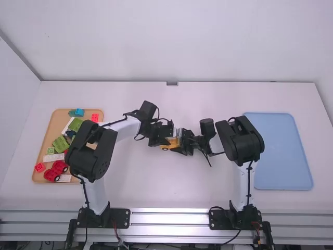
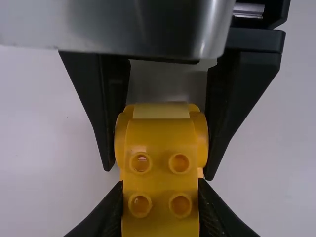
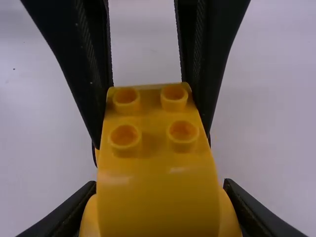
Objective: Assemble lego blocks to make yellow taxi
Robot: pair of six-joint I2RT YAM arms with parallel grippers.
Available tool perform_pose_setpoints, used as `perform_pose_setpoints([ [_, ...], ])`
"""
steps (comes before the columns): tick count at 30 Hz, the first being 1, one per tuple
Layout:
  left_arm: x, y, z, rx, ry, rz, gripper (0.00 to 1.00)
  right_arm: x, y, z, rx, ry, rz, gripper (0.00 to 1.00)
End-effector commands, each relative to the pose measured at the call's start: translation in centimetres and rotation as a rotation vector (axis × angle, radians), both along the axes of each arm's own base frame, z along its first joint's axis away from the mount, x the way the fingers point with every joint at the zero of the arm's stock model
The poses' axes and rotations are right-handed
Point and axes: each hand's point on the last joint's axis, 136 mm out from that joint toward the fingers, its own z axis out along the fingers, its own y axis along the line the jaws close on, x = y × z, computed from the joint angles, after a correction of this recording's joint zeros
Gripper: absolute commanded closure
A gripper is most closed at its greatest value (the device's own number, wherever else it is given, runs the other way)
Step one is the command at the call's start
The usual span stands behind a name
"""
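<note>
Centre of the high view: left gripper (image 1: 167, 139) and right gripper (image 1: 180, 146) meet tip to tip over the white table (image 1: 156, 192), with the yellow taxi body (image 1: 166, 147) between them.
Left gripper: fingers closed on the studded end of the yellow body, one on each side, at the bottom of the left wrist view.
Right gripper: fingers closed on the rounded, wider end, one on each side, at the bottom of the right wrist view.
Studs: four, in two rows of two, on the end held by the left gripper.
Left of the frame, high view: tan tray (image 1: 51, 127) holding loose pieces.
Tray, upper part: blue block (image 1: 79, 112) and red block (image 1: 94, 117).
Tray, middle: green block (image 1: 61, 144), with a white block (image 1: 53, 158) below it.
Tray, lower part: red car (image 1: 56, 171) with dark wheels.
Right of the frame, high view: light blue tray (image 1: 283, 151) flat on the table.
</note>
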Motion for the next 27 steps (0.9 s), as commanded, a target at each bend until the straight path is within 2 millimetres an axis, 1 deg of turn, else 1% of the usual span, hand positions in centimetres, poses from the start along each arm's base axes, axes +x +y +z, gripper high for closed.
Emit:
perform_pose_setpoints([
  [1,-4.4,-3.8,-1.8,-0.037,0.073,-0.156,0.96,-1.0,1.2,-0.9,-0.026,0.016,0.025,0.52],
  [2,-4.4,-3.8,-1.8,-0.038,0.072,-0.156,0.91,-0.9,1.2,-0.9,-0.026,0.016,0.024,0.52],
  [3,-4.3,-3.8,-1.7,-0.039,0.067,-0.155,0.89,-1.0,1.2,-0.9,-0.026,0.016,0.025,0.52],
  [4,-4.3,-3.8,-1.7,-0.039,0.067,-0.155,0.84,-0.9,1.2,-0.9,-0.026,0.016,0.024,0.52],
  [5,-4.3,-3.8,-1.6,-0.039,0.064,-0.155,0.83,-1.0,1.2,-0.9,-0.026,0.017,0.024,0.52],
  [6,-4.3,-3.8,-1.5,-0.038,0.061,-0.155,0.79,-1.0,1.2,-0.9,-0.026,0.017,0.024,0.52],
  [9,-4.2,-3.7,-1.0,-0.037,0.049,-0.153,0.75,-1.0,1.1,-0.9,-0.026,0.016,0.024,0.52],
  [16,-3.5,-3.3,0.2,-0.048,0.026,-0.135,0.72,-0.9,1.1,-0.9,-0.027,0.016,0.024,0.51],
  [17,-3.4,-3.2,0.4,-0.051,0.021,-0.132,0.64,-1.0,1.1,-0.9,-0.026,0.017,0.024,0.51],
  [18,-3.4,-3.2,0.4,-0.051,0.019,-0.132,0.63,-1.0,1.1,-0.9,-0.026,0.017,0.024,0.51],
  [19,-3.2,-3.1,0.7,-0.053,0.014,-0.129,0.57,-0.9,1.1,-0.9,-0.027,0.016,0.024,0.51],
  [24,-3.2,-3.2,1.4,-0.06,-0.005,-0.132,0.54,-0.9,1.1,-0.9,-0.027,0.016,0.024,0.51],
  [27,-2.9,-2.9,1.6,-0.063,-0.01,-0.122,0.54,-1.0,1.1,-0.9,-0.026,0.016,0.024,0.51],
])
